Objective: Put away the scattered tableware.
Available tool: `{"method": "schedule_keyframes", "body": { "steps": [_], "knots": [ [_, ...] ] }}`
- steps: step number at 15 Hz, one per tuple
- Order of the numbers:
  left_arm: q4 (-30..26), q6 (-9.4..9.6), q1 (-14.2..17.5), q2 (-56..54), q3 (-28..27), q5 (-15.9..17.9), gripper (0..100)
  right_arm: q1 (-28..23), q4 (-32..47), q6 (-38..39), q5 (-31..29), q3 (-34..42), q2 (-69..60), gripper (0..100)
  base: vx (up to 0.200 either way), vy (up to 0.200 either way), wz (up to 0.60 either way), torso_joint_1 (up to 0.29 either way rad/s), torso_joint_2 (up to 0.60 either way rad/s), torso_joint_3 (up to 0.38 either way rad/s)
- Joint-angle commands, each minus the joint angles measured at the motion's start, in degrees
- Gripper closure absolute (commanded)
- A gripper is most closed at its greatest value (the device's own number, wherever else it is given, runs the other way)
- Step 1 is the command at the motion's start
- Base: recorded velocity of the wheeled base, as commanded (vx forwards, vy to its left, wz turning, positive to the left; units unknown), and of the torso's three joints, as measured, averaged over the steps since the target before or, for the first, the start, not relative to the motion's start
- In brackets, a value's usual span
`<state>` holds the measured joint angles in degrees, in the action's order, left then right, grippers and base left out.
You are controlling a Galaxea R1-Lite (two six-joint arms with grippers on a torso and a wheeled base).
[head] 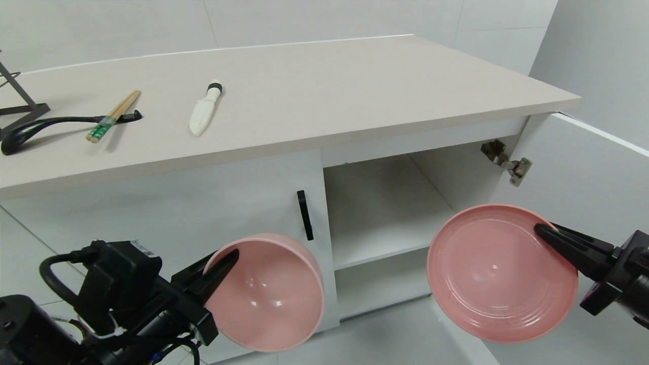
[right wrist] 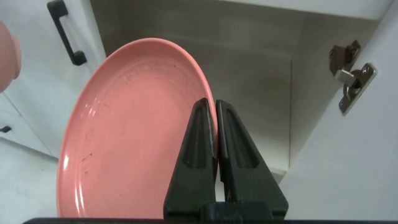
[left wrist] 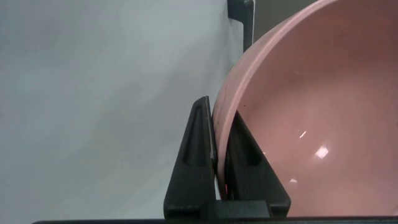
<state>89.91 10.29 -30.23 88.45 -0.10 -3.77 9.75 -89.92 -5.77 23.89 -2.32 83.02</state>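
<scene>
Left claw (head: 229, 257) is clamped on the rim of the pink bowl (head: 268, 294), one finger inside and one outside the wall. The bowl hangs tipped on its side, below the front edge of the surface (head: 329, 86) and in front of the closed cabinet door (head: 228, 203), near its black handle (head: 304, 215).

Right claw (head: 545, 232) is pinched shut on the edge of the pink plate (head: 497, 274). The plate is held nearly on edge, in front of the open cabinet, just off the lower shelf (head: 385, 223). The open door (head: 583, 167) swings out to the right of it.

On the surface toward the left end are chopsticks (head: 114, 115) lying across a black ladle (head: 50, 125), and a white knife-like utensil (head: 205, 111) lying apart from them. A black rack (head: 20, 99) sits at the far left edge.

Handling, as a guess:
- **Material:** both pink pieces look like glossy plastic, so light, stiff and not very fragile.
- **Grip risk:** they look slick. A rim pinch is the only real hold, and the plate could pivot or slip in the fingers if swung fast.
- **Bowl:** its deeper wall gives a more secure bite.
- **Next:** probably the plate goes flat onto the shelf. Watch clearance at the shelf lip and the hinge (head: 507, 159).
</scene>
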Motion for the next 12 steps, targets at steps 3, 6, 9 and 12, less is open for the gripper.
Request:
{"method": "schedule_keyframes", "body": {
  "steps": [3,6,9,12],
  "knots": [
    [0.1,-0.01,0.0,-0.3,0.1,0.0,100,0.0,-0.1,0.1,0.0,0.2,0.1,100,0.0,0.0,0.0,-0.02,0.1,0.063],
    [0.1,-0.01,-2.2,-0.3,0.1,0.0,100,0.0,-0.1,0.1,0.0,0.2,0.5,100,0.0,0.0,0.0,-0.004,0.02,0.012],
    [0.1,0.43,-4.3,0.7,0.1,0.0,100,-0.2,-0.1,0.1,0.0,0.3,0.5,100,0.0,-0.067,0.0,0.001,0.0,0.001],
    [0.1,0.35,-4.3,-0.6,0.1,0.0,100,-0.3,-0.1,0.1,0.0,0.6,1.4,100,0.0,-0.2,0.0,0.004,0.0,0.001]
  ]
}}
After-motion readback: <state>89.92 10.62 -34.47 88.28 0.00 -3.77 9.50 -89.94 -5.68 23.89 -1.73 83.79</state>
